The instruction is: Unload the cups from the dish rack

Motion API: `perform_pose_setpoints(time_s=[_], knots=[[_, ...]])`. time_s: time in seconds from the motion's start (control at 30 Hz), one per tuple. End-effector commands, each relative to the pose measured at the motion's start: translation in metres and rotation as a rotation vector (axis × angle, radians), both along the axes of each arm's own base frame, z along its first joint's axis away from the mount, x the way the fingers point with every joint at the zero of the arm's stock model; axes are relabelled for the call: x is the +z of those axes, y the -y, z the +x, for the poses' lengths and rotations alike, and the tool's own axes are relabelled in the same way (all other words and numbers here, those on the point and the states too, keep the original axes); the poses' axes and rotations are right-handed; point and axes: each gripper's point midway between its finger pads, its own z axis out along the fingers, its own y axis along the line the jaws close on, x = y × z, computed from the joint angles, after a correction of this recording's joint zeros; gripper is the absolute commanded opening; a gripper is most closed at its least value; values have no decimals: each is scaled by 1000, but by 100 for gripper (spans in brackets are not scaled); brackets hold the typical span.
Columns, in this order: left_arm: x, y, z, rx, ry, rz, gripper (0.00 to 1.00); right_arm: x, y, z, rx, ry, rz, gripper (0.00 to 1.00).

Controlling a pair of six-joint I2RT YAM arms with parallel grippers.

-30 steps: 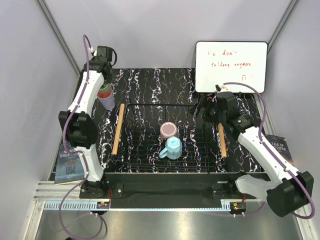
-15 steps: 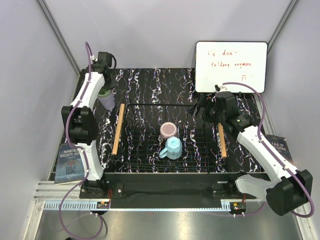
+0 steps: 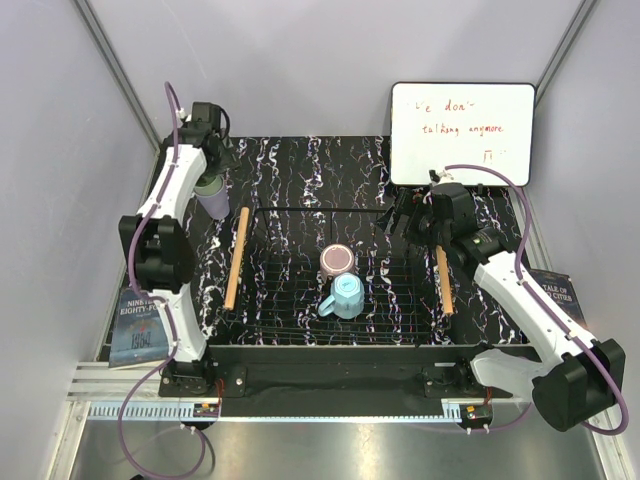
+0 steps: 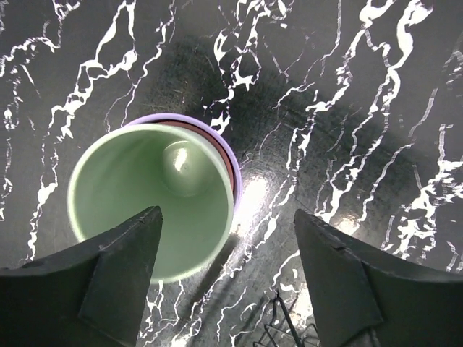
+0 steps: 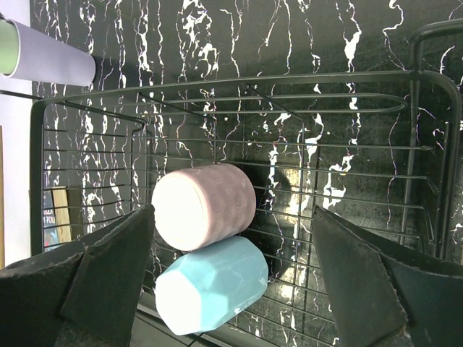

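The pale green cup (image 4: 148, 206) sits nested inside the lavender cup (image 4: 214, 130), upright on the black marbled tabletop just behind the dish rack's left bar. My left gripper (image 4: 228, 271) hovers right over this stack (image 3: 211, 190), jaws open, holding nothing. In the dish rack (image 3: 290, 295) the mauve-brown cup (image 3: 338, 260) and the light blue mug (image 3: 346, 296) rest touching each other. My right gripper (image 3: 405, 215) stands open above the rack's back right corner, looking at the mauve-brown cup (image 5: 206, 204) and the blue mug (image 5: 213, 285).
A white whiteboard (image 3: 462, 133) leans at the back right. One book (image 3: 137, 325) lies at the left table edge, another (image 3: 556, 290) at the right edge. The rack's raised wire rim (image 5: 289, 78) and wooden side bars (image 3: 236, 257) border the cups.
My left gripper has gone from shut to open, letting go of the green cup in the lavender one. The right arm has barely moved.
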Motion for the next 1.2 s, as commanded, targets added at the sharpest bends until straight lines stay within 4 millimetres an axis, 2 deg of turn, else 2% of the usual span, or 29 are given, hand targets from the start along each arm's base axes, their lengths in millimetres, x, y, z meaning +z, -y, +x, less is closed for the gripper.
perform_pose_setpoints(time_s=[0.0, 0.1, 0.13, 0.17, 0.2, 0.23, 0.27, 0.3, 0.33, 0.37, 0.4, 0.43, 0.47, 0.5, 0.53, 0.57, 0.6, 0.7, 0.73, 0.8, 0.87, 0.9, 1.0, 1.17], knots=[[78, 1, -4, 0, 199, -30, 81, 14, -6, 1, 29, 51, 28, 96], [109, 13, -9, -27, 280, -56, 85, 16, -11, -4, 64, 53, 38, 95], [132, 24, -14, -53, 337, -64, 88, 16, -16, -8, 97, 50, 37, 95], [143, 31, -17, -73, 368, -76, 89, 17, -19, -10, 119, 54, 34, 95], [156, 39, -21, -95, 401, -87, 89, 16, -31, -18, 169, 52, 25, 95], [163, 55, -24, -135, 433, -100, 90, 16, -37, -22, 197, 39, 6, 95], [184, 65, -35, -168, 485, -120, 91, 13, -42, -27, 226, 36, -18, 95], [189, 84, -42, -217, 503, -137, 91, 14, -59, -41, 289, 41, -33, 95], [189, 93, -47, -245, 518, -146, 91, 11, -61, -46, 292, 38, -57, 96], [200, 100, -59, -265, 548, -156, 92, 11, -67, -53, 315, 39, -62, 96], [201, 117, -69, -306, 553, -167, 92, 12, -71, -58, 328, 40, -61, 96], [191, 123, -75, -323, 540, -169, 92, 11, -77, -69, 351, 33, -61, 95], [198, 128, -87, -344, 566, -178, 92, 9, -79, -74, 355, 29, -62, 95], [196, 142, -97, -382, 568, -188, 92, 8, -79, -78, 358, 25, -65, 95], [180, 148, -103, -398, 546, -189, 92, 2, -80, -88, 369, 12, -70, 95], [186, 150, -114, -411, 569, -196, 92, -2, -79, -93, 370, 2, -77, 95], [171, 160, -122, -438, 545, -200, 92, -5, -79, -98, 375, -1, -84, 95], [157, 170, -145, -469, 537, -203, 92, -18, -84, -115, 407, -34, -100, 95], [154, 171, -149, -468, 539, -200, 92, -24, -82, -115, 386, -37, -122, 95], [143, 175, -162, -478, 525, -211, 92, -32, -90, -124, 414, -48, -146, 95], [133, 176, -168, -471, 510, -216, 92, -39, -95, -127, 418, -49, -178, 96], [124, 179, -172, -480, 492, -214, 92, -49, -98, -128, 423, -64, -209, 96], [121, 181, -182, -483, 497, -220, 92, -60, -104, -124, 408, -68, -272, 96], [116, 178, -194, -491, 506, -223, 92, -75, -102, -104, 343, -48, -374, 97]])
